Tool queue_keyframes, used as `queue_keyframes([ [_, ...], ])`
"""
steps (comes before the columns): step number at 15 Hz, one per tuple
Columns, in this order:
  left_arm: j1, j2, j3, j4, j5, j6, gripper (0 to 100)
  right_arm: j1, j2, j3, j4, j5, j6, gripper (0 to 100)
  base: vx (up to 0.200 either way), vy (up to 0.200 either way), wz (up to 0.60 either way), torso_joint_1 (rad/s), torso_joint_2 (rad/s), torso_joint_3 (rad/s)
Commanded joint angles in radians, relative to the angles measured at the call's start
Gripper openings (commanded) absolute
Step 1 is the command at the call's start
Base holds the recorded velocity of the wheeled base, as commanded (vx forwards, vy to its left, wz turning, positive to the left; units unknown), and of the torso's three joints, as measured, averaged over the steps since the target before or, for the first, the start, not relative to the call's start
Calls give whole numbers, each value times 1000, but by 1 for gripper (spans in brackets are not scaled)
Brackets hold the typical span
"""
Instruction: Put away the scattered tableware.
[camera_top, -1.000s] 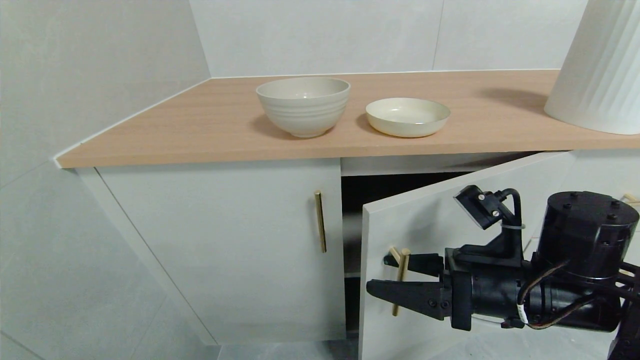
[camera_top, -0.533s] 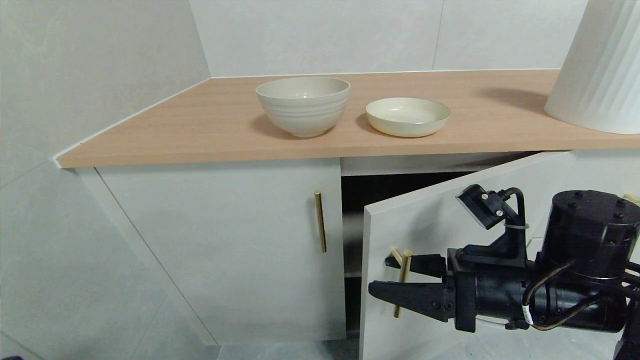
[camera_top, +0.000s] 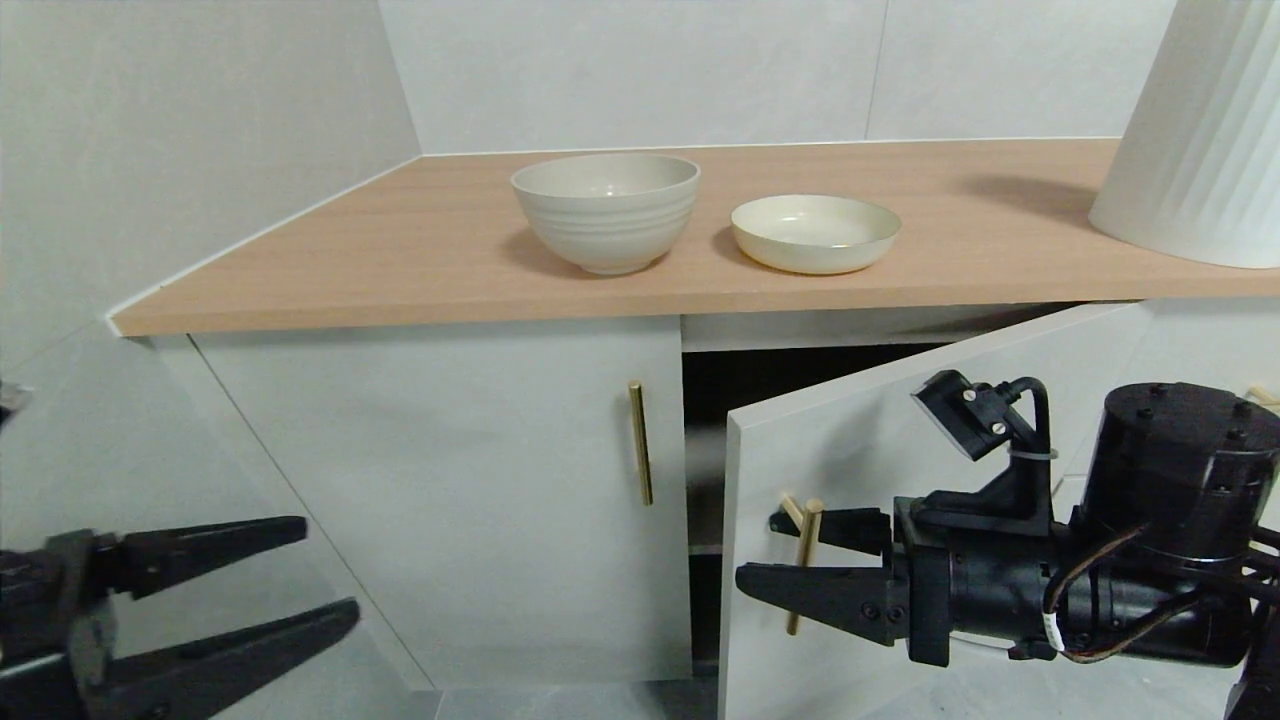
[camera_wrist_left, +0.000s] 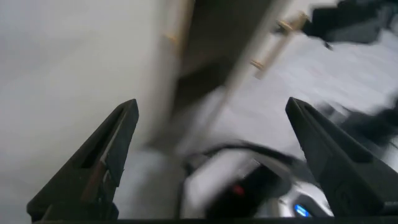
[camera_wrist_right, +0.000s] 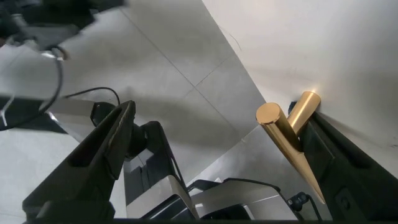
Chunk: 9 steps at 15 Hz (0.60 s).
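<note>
A deep cream bowl (camera_top: 605, 210) and a shallow cream dish (camera_top: 815, 232) stand side by side on the wooden countertop (camera_top: 400, 260). Below them the right cabinet door (camera_top: 850, 420) stands partly open. My right gripper (camera_top: 775, 555) is open, its fingers straddling the door's brass handle (camera_top: 803, 565). In the right wrist view the brass handle (camera_wrist_right: 289, 134) lies against one finger of the right gripper (camera_wrist_right: 214, 115), the other finger far off. My left gripper (camera_top: 330, 568) is open and holds nothing, low in front of the left cabinet door (camera_top: 450, 480); the left gripper (camera_wrist_left: 211, 106) faces the blurred cabinet fronts.
A tall white ribbed vessel (camera_top: 1200, 140) stands at the counter's right end. The left door is closed, with its brass handle (camera_top: 640, 442) beside the dark cabinet opening (camera_top: 760, 380). A tiled wall runs along the left side.
My left gripper has come into the head view at the bottom left, open. The right gripper and the door have shifted only slightly.
</note>
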Motion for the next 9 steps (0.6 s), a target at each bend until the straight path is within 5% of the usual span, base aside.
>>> queue_keyframes([
  [1, -114, 186, 63, -74, -11, -21, 100, 1, 15, 0, 3, 0, 1, 100, 0, 0, 0, 0, 0, 0],
  [3, -178, 215, 95, -136, -11, -75, 100, 1, 19, 0, 3, -1, 1, 100, 0, 0, 0, 0, 0, 0],
  [6, -189, 211, 98, -140, -11, -95, 100, 1, 19, 0, 3, -1, 1, 100, 0, 0, 0, 0, 0, 0],
  [7, -189, 211, 98, -140, -11, -95, 0, 1, 19, 0, 3, -1, 1, 100, 0, 0, 0, 0, 0, 0],
  [9, -190, 217, 89, -142, -12, -102, 0, 1, 19, 0, 3, -3, 1, 100, 0, 0, 0, 0, 0, 0],
])
